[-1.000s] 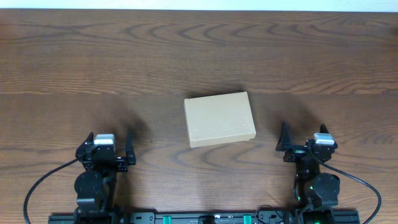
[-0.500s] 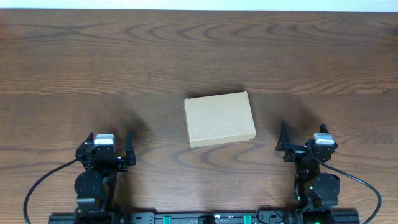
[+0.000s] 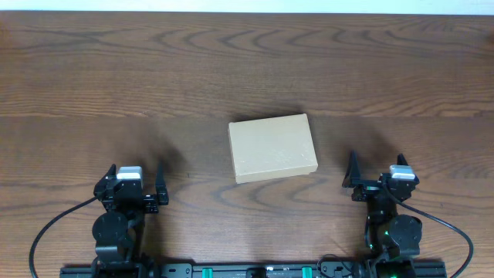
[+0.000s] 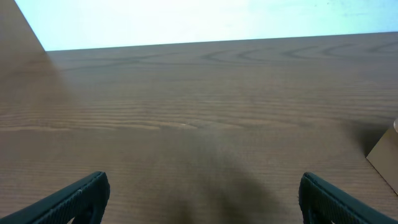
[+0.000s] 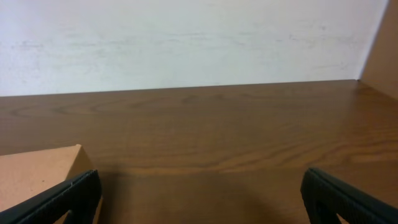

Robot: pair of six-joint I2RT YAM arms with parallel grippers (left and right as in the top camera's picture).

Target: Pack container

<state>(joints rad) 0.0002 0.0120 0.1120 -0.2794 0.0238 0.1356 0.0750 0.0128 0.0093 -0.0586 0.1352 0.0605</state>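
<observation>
The container (image 3: 272,147) is the only box we count: one tan cardboard box, lid flap down, lying flat near the middle of the desk (image 3: 231,62), somewhat closer to the near edge than to the far one and turned slightly out of line with the edges. We count two arms, both at the near edge, one on either side of the box and apart from it.

The left gripper (image 3: 136,170) has its jaws spread wide and holds nothing. In its wrist view we see only bare wood between its two fingers (image 4: 74,198), with a corner of the box at the right border. The right gripper (image 3: 377,165) is likewise spread wide and empty; its wrist view shows the box beside its left finger (image 5: 62,198), not touching it.

We see two black cables (image 3: 46,232), one looping from each arm base. Nothing lies between either gripper and the box. A pale wall (image 5: 186,37) rises beyond the far edge.
</observation>
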